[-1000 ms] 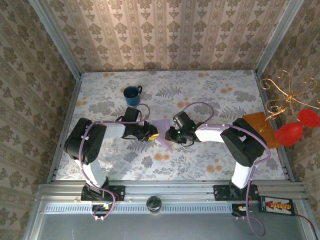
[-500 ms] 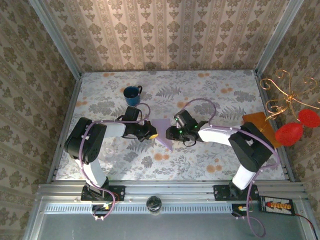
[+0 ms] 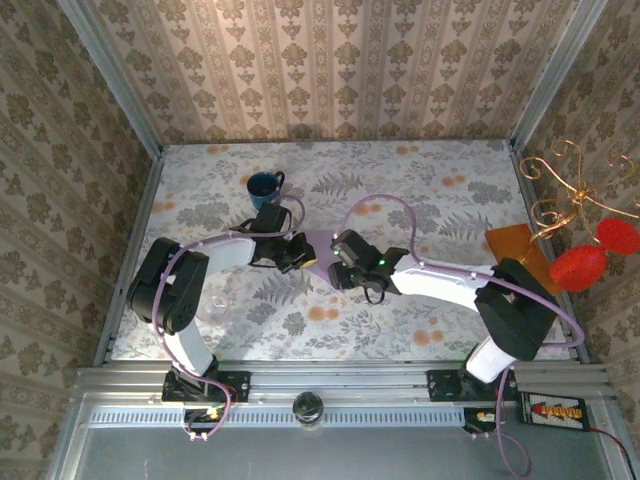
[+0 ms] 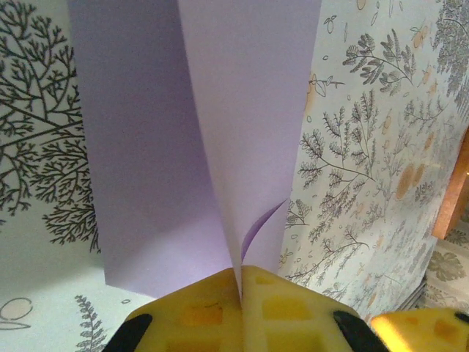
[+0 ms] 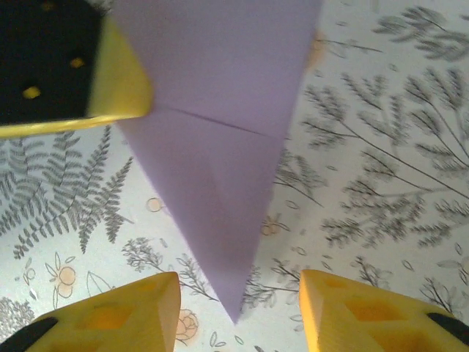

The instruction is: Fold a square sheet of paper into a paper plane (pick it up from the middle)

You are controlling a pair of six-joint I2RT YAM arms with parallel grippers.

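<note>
- The left pincer (image 4: 242, 290) is clamped shut on the folded lilac paper (image 4: 242, 110), which extends straight ahead of it.
- The right pincer (image 5: 238, 312) stands partly open and empty; the paper's pointed nose lies below its gap, untouched.
- Step in hand, I judge: creasing the nose. Next, the right pincer must close squarely on that point.

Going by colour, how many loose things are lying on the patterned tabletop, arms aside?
Lilac: 1, the folded pale lilac paper sheet
Blue: 1, the dark blue ceramic mug
Orange-brown: 1, the flat orange-brown rectangle
Total: 3
</note>
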